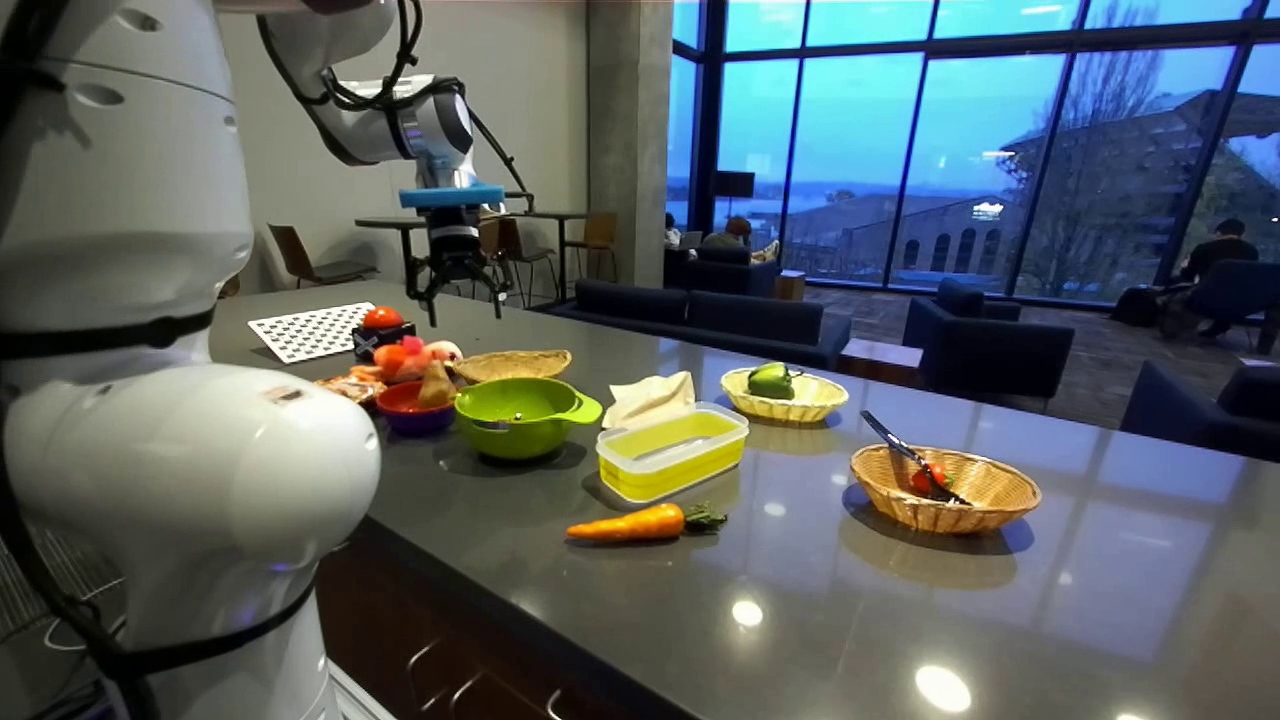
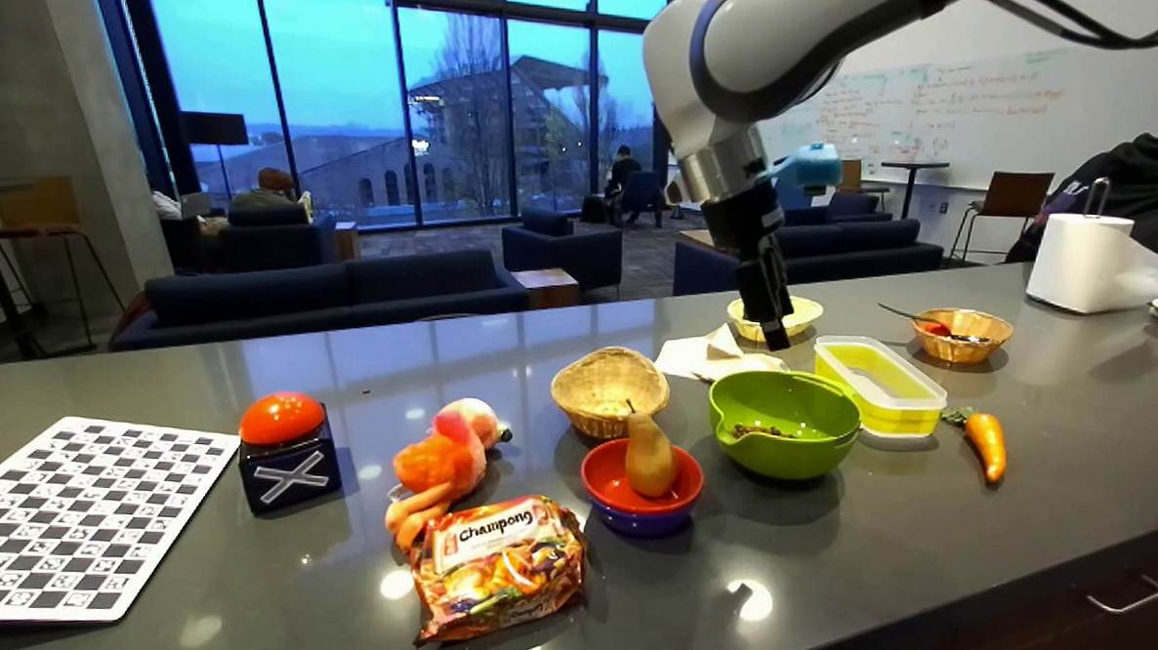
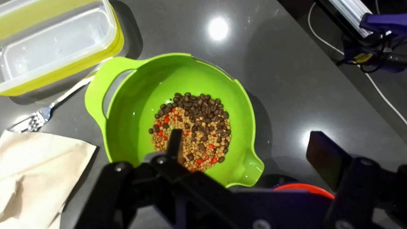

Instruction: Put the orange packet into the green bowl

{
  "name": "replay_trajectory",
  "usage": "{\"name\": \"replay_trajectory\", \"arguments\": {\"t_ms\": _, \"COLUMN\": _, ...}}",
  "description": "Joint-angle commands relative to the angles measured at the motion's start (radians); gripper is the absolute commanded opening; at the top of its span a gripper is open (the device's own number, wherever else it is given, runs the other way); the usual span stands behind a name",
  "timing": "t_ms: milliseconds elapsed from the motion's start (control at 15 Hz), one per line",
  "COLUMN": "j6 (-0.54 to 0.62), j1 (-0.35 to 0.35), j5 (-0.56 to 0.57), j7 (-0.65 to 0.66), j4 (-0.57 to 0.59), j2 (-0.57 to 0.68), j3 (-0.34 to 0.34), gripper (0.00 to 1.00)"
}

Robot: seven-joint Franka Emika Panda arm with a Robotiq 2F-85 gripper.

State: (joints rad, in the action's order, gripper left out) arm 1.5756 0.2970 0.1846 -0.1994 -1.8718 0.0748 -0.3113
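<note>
Hanging up in the air, the gripper (image 1: 464, 306) has its two fingers (image 3: 327, 159) spread wide, with nothing between them. It looks to be high over the green bowl (image 2: 786, 458), near its spout (image 3: 252, 170). The orange packet (image 2: 500, 571) lies on the counter (image 2: 882, 539) on that same side of the green bowl, but well away from it, farther out than the red bowl (image 2: 607, 481) with the pear (image 2: 650, 460). So I think the gripper must swing away from the green bowl, past the pear, then come down. I can't tell which way the packet is longest.
</note>
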Motion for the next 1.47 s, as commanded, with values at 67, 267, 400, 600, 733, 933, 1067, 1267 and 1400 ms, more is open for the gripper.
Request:
{"name": "replay_trajectory", "arguments": {"t_ms": 67, "j6": -0.125, "j1": 0.047, "j5": 0.079, "j7": -0.122, "j4": 0.114, "j2": 0.1, "j3": -0.032, "gripper": 1.0}}
{"name": "replay_trajectory", "arguments": {"t_ms": 267, "j6": -0.177, "j1": 0.079, "j5": 0.153, "j7": -0.183, "j4": 0.132, "j2": 0.134, "j3": -0.052, "gripper": 1.0}}
{"name": "replay_trajectory", "arguments": {"t_ms": 400, "j6": -0.201, "j1": 0.093, "j5": 0.193, "j7": -0.21, "j4": 0.138, "j2": 0.147, "j3": -0.059, "gripper": 1.0}}
{"name": "replay_trajectory", "arguments": {"t_ms": 600, "j6": -0.225, "j1": 0.098, "j5": 0.238, "j7": -0.21, "j4": 0.136, "j2": 0.134, "j3": -0.056, "gripper": 1.0}}
{"name": "replay_trajectory", "arguments": {"t_ms": 733, "j6": -0.205, "j1": 0.097, "j5": 0.225, "j7": -0.184, "j4": 0.123, "j2": 0.142, "j3": -0.059, "gripper": 1.0}}
{"name": "replay_trajectory", "arguments": {"t_ms": 933, "j6": -0.208, "j1": 0.097, "j5": 0.227, "j7": -0.184, "j4": 0.126, "j2": 0.146, "j3": -0.058, "gripper": 1.0}}
{"name": "replay_trajectory", "arguments": {"t_ms": 1067, "j6": -0.208, "j1": 0.098, "j5": 0.227, "j7": -0.184, "j4": 0.126, "j2": 0.15, "j3": -0.06, "gripper": 1.0}}
{"name": "replay_trajectory", "arguments": {"t_ms": 1267, "j6": -0.192, "j1": 0.093, "j5": 0.226, "j7": -0.191, "j4": 0.118, "j2": 0.154, "j3": -0.057, "gripper": 1.0}}
{"name": "replay_trajectory", "arguments": {"t_ms": 1400, "j6": -0.105, "j1": 0.093, "j5": 0.24, "j7": -0.211, "j4": 0.105, "j2": 0.162, "j3": -0.063, "gripper": 1.0}}
